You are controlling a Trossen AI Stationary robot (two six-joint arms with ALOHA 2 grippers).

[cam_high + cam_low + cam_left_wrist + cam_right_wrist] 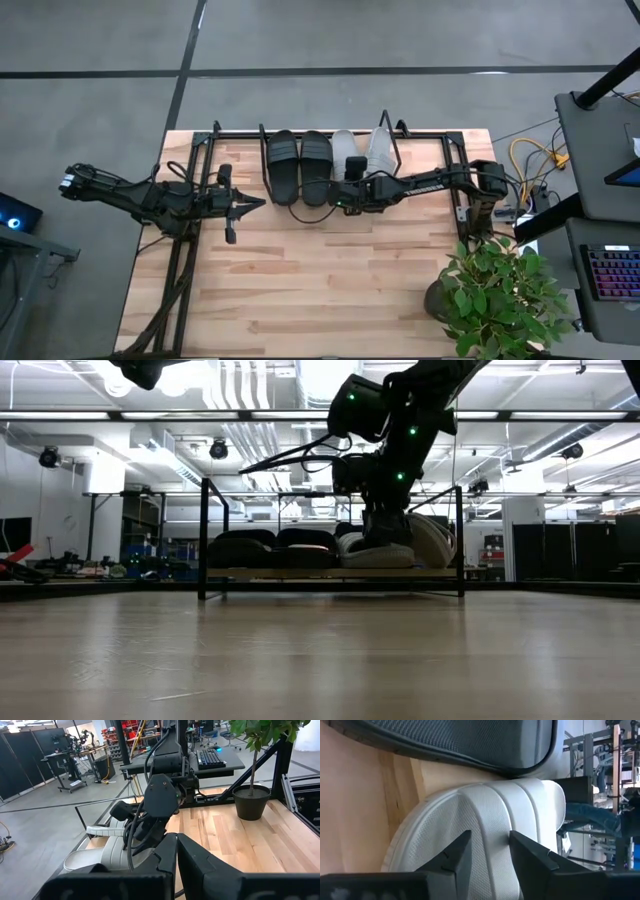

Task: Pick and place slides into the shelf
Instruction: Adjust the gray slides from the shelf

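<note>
The shelf (430,131) stands along the table's far edge. Two black slides (282,165) (316,165) lie flat on its board, side by side. To their right lies one grey slide (345,148), sole down. The second grey slide (378,148) stands on its edge and leans against a wire loop. My right gripper (490,851) is open and hangs over the flat grey slide (485,805), one finger on either side of a band of its strap. My left gripper (258,204) is shut and hovers left of the shelf's near edge. My right gripper comes at the flat grey slide's strap (492,820) from above, with open fingers (457,855) on either side of the strap's middle band. I cannot tell whether the fingertips touch it. The slide rests on the shelf board (300,572).
A potted plant (500,290) stands at the table's near right corner. Cables and a keyboard stand lie beyond the right edge. The bare tabletop (330,280) stretches in front of the shelf. The shelf's upright wire loops (203,540) rise at both ends.
</note>
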